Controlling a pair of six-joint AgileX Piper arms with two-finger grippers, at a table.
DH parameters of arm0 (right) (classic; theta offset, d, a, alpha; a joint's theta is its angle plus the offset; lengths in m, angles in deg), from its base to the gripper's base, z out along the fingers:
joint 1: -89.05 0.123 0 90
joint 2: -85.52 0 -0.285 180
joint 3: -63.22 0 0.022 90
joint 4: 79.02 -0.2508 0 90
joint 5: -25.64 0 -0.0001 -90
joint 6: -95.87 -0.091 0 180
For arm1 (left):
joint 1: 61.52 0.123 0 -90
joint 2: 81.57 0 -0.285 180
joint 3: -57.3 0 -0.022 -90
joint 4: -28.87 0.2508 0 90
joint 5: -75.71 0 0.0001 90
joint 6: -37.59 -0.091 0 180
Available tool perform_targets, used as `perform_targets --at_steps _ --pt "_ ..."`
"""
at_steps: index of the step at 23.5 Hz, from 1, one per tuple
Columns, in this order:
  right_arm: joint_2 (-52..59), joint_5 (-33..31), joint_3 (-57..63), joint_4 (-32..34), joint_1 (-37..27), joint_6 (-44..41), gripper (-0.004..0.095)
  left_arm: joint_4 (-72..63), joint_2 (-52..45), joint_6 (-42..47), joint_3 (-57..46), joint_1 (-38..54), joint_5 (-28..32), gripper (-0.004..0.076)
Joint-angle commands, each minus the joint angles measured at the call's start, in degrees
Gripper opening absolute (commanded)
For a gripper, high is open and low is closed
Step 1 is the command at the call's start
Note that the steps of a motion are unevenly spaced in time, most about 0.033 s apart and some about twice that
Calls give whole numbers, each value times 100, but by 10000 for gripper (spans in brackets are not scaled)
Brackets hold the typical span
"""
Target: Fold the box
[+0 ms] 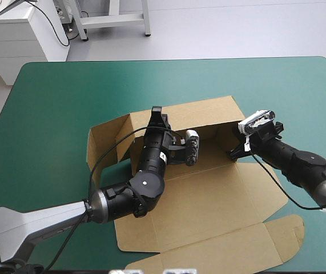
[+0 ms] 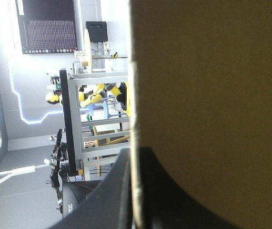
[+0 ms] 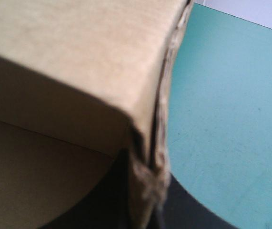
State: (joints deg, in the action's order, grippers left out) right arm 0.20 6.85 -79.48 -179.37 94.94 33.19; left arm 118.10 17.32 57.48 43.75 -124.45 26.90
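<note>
The brown box [image 1: 208, 200] lies at the middle of the teal-green table [image 1: 65, 97], partly raised. Its far wall [image 1: 200, 114] stands up, shorter walls stand at its 9 o'clock side, and the lid [image 1: 225, 251] lies flat towards 6 o'clock, its near edge cut off by the picture.

The left gripper [image 1: 158, 114] sits at the box's 11 o'clock, on the top edge of the raised board. In the left wrist view its black fingers [image 2: 116, 191] are pressed to either side of a board sheet, clamped on it. The sheet fills most of that view, hiding the rest of the box.

The right gripper [image 1: 234, 152] is at the box's 2 o'clock, at the end of the far wall. From above, its tips are mostly hidden under the wrist. In the right wrist view a blurred corner of board runs down between the two black fingers [image 3: 197, 210], which are closed against it. Bare table shows beside it.
</note>
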Motion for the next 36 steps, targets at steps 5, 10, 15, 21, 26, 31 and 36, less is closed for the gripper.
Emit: perform_targets --at_steps 5,10,15,21,26,31,36 --pt "146 437 -544 -235 2 -151 -15 570 -210 94 161 21 9 400" --pt "-36 870 -1030 600 2 -1133 -15 646 -210 164 161 -1 110 559" --pt "-501 894 -1480 2568 2 -3109 -15 646 -210 164 161 -261 -5 531" --pt "-968 789 -2053 4948 2 -5588 -14 635 -210 124 161 -921 -363 526" --pt "-1141 118 -2464 6004 2 -6785 -14 280 -210 -641 187 -951 -627 127" --pt "-1312 -563 -2742 7382 2 -8137 -14 -2056 -659 -2171 1160 -789 -468 15" --pt "-1336 -796 -2747 7695 2 -8469 -14 -6488 -883 -4759 3268 1499 -1505 15"
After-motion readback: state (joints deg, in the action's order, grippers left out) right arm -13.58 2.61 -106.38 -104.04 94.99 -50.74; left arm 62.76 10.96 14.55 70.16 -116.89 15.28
